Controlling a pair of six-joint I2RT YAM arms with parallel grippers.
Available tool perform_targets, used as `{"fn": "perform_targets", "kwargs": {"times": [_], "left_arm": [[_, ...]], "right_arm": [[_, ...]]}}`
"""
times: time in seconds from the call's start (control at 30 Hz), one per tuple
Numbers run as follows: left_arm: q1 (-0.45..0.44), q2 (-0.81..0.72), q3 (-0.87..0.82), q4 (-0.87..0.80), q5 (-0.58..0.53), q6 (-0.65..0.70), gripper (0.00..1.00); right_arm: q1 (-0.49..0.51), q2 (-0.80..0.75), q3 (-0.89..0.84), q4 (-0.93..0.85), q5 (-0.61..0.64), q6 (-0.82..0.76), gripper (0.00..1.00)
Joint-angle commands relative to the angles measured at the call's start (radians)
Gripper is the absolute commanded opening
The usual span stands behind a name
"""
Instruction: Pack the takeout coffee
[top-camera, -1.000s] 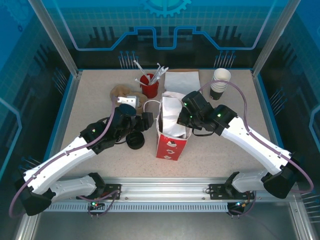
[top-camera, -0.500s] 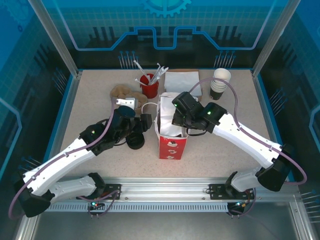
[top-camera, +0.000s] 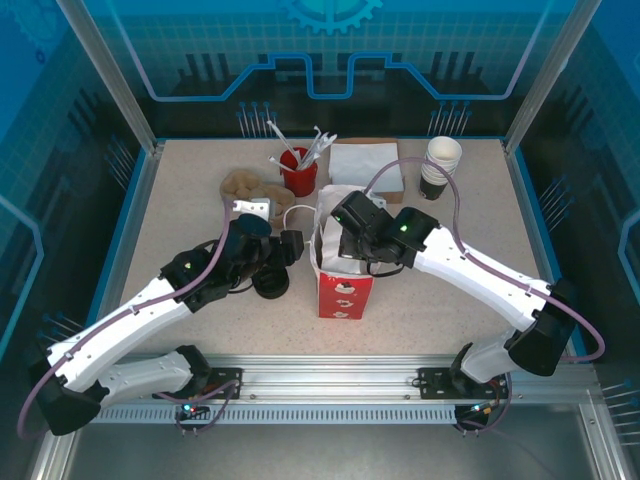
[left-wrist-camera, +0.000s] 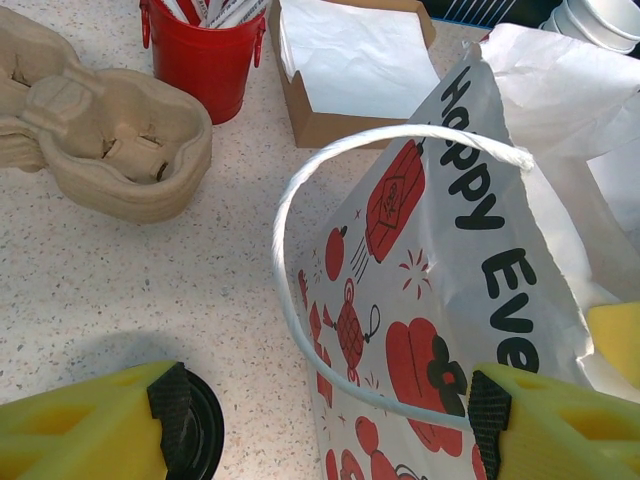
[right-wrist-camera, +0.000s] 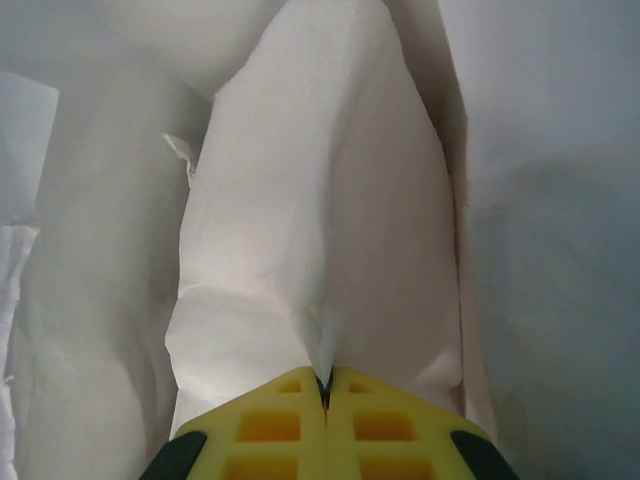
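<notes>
On the speckled bench (top-camera: 180, 200), the coffee (top-camera: 270, 283) is standing unpacked at the bag's (top-camera: 343, 293) nine o'clock, just beside the spread left hand (left-wrist-camera: 330, 420). The right hand (right-wrist-camera: 325, 385) is pinching a napkin (right-wrist-camera: 320, 200) inside the bag, so bagging the cup is remaining.

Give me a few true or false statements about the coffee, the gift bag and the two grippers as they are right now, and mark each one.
1. The left gripper has its jaws open. True.
2. The takeout coffee is inside the gift bag. False: it stands on the table, left of the bag.
3. The right gripper has its jaws shut on white paper. True.
4. The red cup lies tipped over. False: it stands upright.
</notes>
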Motion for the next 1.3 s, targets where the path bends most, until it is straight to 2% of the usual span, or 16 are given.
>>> {"fn": "perform_targets", "kwargs": {"times": [0.0,0.17,0.23,0.33,0.5,0.9,1.03,1.1,1.27], "left_arm": [[0.011,-0.013,-0.014,0.014,0.008,-0.01,0.76],[0.015,-0.021,-0.013,0.009,0.006,-0.007,0.76],[0.015,-0.026,-0.01,0.008,0.005,-0.004,0.76],[0.017,-0.034,0.001,-0.003,0.003,0.005,0.76],[0.028,-0.056,0.033,-0.035,-0.005,0.027,0.77],[0.102,-0.104,0.112,-0.1,-0.019,0.074,0.78],[0.141,-0.122,0.119,-0.118,-0.029,0.111,0.79],[0.169,-0.139,0.108,-0.124,-0.019,0.142,0.79],[0.26,-0.209,0.051,-0.137,-0.038,0.185,0.8]], "right_arm": [[0.015,-0.005,0.042,0.009,0.013,-0.016,0.0],[0.015,-0.003,0.084,0.01,-0.004,-0.034,0.01],[0.015,-0.005,0.1,0.011,-0.016,-0.038,0.08],[0.015,-0.01,0.133,0.002,-0.038,-0.045,0.28],[0.018,-0.019,0.217,-0.058,0.0,-0.084,0.38],[-0.001,-0.123,0.281,-0.038,0.061,-0.286,0.41],[-0.043,-0.185,0.258,-0.045,0.123,-0.341,0.42],[-0.072,-0.229,0.229,-0.052,0.169,-0.365,0.47],[-0.19,-0.39,0.071,0.005,0.241,-0.439,0.52]]}}
